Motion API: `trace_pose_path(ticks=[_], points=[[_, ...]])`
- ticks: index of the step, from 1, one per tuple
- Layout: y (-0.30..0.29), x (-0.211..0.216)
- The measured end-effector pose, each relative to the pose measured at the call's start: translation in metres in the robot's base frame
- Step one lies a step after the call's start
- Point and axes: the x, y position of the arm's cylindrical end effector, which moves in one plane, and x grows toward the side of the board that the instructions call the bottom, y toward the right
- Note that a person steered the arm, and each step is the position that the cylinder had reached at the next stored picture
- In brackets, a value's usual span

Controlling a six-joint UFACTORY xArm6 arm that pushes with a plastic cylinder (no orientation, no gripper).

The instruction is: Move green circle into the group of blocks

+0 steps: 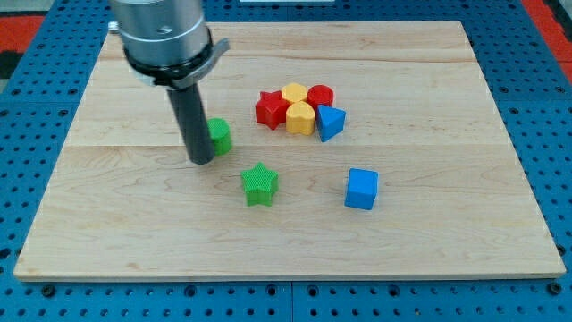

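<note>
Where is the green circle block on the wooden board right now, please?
The green circle block sits left of centre on the wooden board, right beside my tip, above-left of the green star block.

- A pale wooden board (429, 241) is seen filling most of the frame, laid on a blue perforated surface (554, 107).
- A green circle (220, 135) is found left of centre, partly hidden by the rod, with my tip (202, 161) set at its left side, apparently touching.
- A green star (260, 183) is placed just below centre.
- A blue cube (362, 189) lies right of centre, well apart from the star.
- A tight cluster is gathered above centre: a red star (271, 108), a yellow hexagon (294, 93), a red cylinder (321, 95), a yellow heart (300, 118) and a blue triangle (331, 122).
</note>
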Motion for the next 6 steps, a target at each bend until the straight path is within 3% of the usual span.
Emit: trace_pose_path(ticks=[2, 4, 5, 6], points=[[0.049, -0.001], [-0.042, -0.01], [-0.038, -0.026], [0.011, -0.027]])
